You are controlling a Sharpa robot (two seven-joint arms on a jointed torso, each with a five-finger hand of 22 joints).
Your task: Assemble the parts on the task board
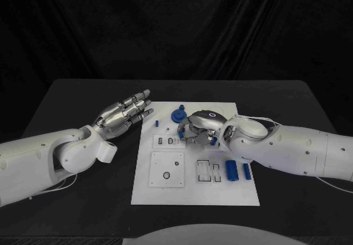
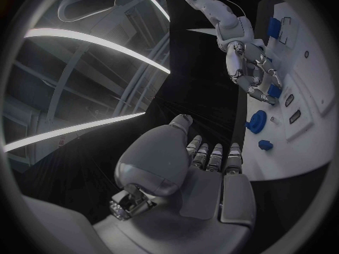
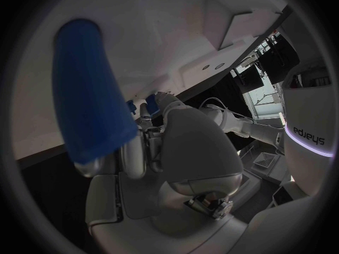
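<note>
Right hand (image 1: 197,128) curls over the upper middle of the task board (image 1: 243,196), fingers pinching a small blue part (image 1: 213,142), likely lining it up with a slot. Left hand (image 1: 123,116) hovers off-board, fingers straight, together, holding nothing, kept clear.

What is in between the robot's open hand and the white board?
Nothing: in the head view only bare black table lies between the left hand and the near edge of the task board.

Dim, perhaps overhead-lit; fisheye-bent edges.
</note>
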